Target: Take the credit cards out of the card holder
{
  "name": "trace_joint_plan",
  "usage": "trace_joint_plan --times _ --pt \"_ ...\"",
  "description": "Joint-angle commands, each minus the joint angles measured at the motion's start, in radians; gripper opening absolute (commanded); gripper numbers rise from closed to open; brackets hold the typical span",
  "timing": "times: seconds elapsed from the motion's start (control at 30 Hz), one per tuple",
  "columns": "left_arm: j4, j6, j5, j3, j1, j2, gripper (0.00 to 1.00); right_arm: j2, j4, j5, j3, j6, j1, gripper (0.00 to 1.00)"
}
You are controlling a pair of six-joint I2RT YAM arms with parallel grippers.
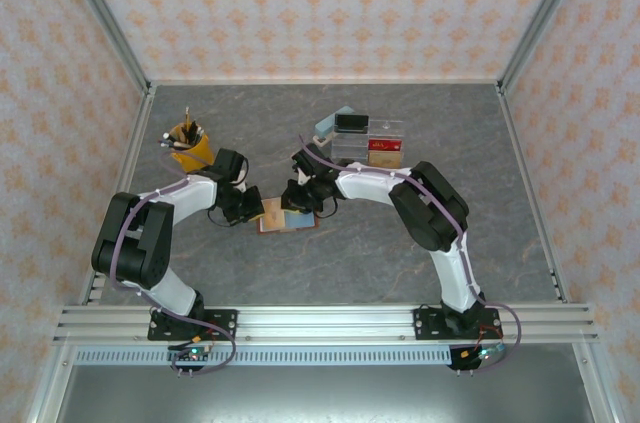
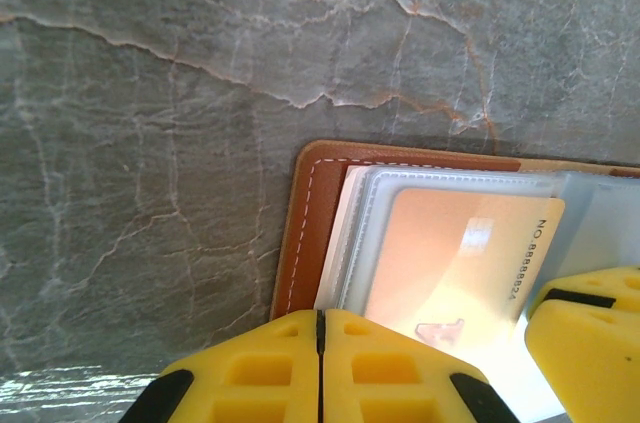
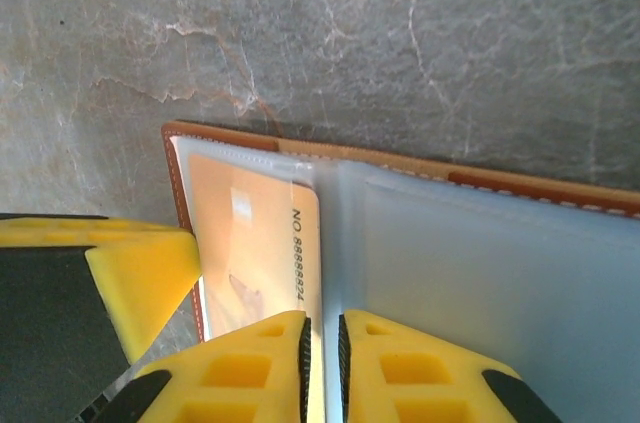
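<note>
Grey marble counter with card holder laid open at centre. Left pincer: pressed together at its 9 o'clock edge. Tan credit card is sleeved at 9 o'clock of the right pincer, whose grip cannot be told, perhaps nipping the sleeve.

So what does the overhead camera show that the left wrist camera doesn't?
Overhead: the whole left arm and right arm, a yellow pen cup, a clear organiser behind the card holder. Left wrist: close up, an orange credit card under a clear sleeve, its printed number legible, beside the shut left claw. Both: the open brown card holder on the grey marble table.
</note>
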Motion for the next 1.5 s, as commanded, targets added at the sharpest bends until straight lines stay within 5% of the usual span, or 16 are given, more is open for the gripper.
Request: trace_joint_plan --times 0.0,0.63,0.93,1.47 --pt "-0.03 0.019 -0.058 -0.015 -0.004 0.03 0.08 0.007 -0.038 -0.018 0.023 -0.008 0.006 0.17" --pt "-0.025 0.019 -0.038 -0.019 -0.005 0.026 0.07 0.056 -0.006 -0.06 0.05 -0.009 0.006 0.16" --pt "-0.041 0.021 -0.055 -0.014 -0.006 0.014 0.06 0.014 -0.042 0.006 0.032 -0.036 0.0 0.0" --pt "-0.037 -0.002 0.047 0.008 -0.006 -0.126 0.12 -0.011 -0.105 -0.001 0.015 -0.102 -0.031 0.03"
